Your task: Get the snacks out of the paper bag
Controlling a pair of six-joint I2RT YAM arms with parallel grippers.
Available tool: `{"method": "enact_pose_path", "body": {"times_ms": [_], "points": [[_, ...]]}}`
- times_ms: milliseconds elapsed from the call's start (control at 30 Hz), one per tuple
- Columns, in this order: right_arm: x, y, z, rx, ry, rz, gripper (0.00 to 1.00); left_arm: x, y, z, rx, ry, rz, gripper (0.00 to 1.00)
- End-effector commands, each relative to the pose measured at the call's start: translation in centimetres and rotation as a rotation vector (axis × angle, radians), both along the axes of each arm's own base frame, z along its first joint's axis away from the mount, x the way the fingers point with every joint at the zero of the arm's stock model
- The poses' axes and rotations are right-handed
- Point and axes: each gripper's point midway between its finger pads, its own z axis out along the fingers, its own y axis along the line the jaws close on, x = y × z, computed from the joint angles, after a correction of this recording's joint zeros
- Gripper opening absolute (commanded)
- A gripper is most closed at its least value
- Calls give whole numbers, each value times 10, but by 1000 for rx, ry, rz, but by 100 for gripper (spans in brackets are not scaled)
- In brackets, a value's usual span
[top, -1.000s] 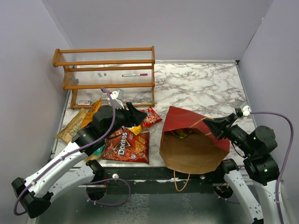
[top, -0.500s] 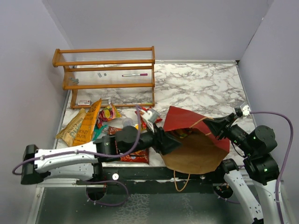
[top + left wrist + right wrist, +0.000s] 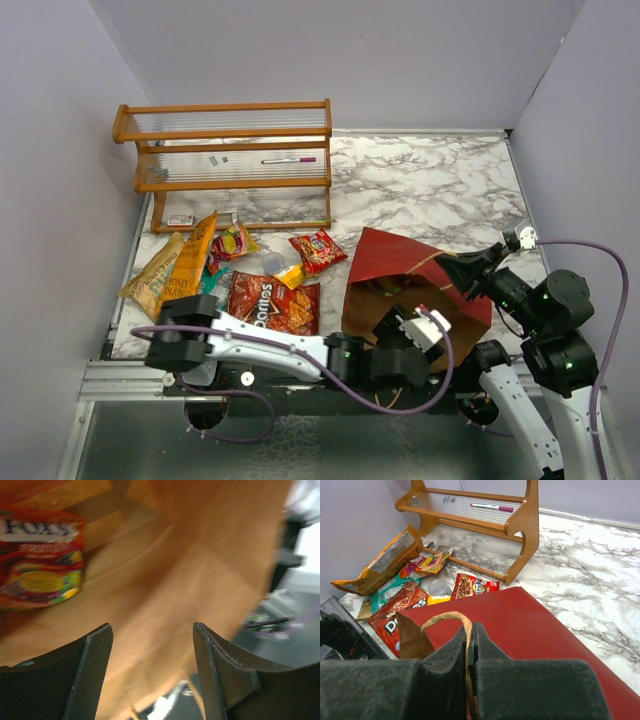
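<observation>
Seen from above, with 12 o'clock at the far wall, the marble table (image 3: 430, 190) shows its bare surface mostly from 12 to 2 o'clock. A wooden shelf rack (image 3: 225, 150) stands at 10 o'clock against the left wall.

The paper bag (image 3: 400, 262) lies at about 5 o'clock, close to the near edge of the table. Its long axis runs roughly from 1 o'clock to 7 o'clock. The red bottom end points far and the tan mouth opens toward the near edge. The right gripper (image 3: 470, 635) is closed tightly on the upper loop handle (image 3: 445, 617) and holds the upper wall up. The second handle (image 3: 385, 390) hangs over the table edge.

The left arm (image 3: 260, 350) stretches along the near edge from 8 o'clock. The left gripper (image 3: 152, 630) is at the mouth of the bag, its jaws spread apart with nothing between them. Inside the bag, a red Fox's packet (image 3: 40, 555) lies on the tan paper at 10 o'clock from the fingers, apart from them.

The other snacks lie outside at 8 to 9 o'clock: a Doritos packet (image 3: 272, 303), two long tan and orange packets (image 3: 170, 265) near the left edge, and a small red packet (image 3: 318, 250) just beside the bag.
</observation>
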Motion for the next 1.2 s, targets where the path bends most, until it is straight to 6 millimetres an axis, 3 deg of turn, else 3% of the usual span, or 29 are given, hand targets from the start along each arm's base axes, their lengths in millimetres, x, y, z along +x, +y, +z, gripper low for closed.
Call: {"method": "enact_pose_path", "body": {"times_ms": [0, 233, 367, 667, 967, 1167], "points": [[-3, 1, 4, -3, -37, 17, 2, 52, 23, -44, 330, -290, 168, 71], [-4, 2, 5, -3, -43, 20, 2, 102, 14, -86, 397, -326, 232, 71], [-5, 1, 6, -1, -50, 19, 2, 130, 18, -98, 436, -355, 315, 73], [-6, 2, 5, -4, -49, 28, 2, 163, 9, -103, 386, -376, 378, 78], [-6, 3, 5, -5, -47, 32, 2, 186, -16, -92, 342, -508, 391, 85], [-6, 3, 5, -7, -46, 34, 2, 219, -17, -106, 439, -583, 411, 86]]}}
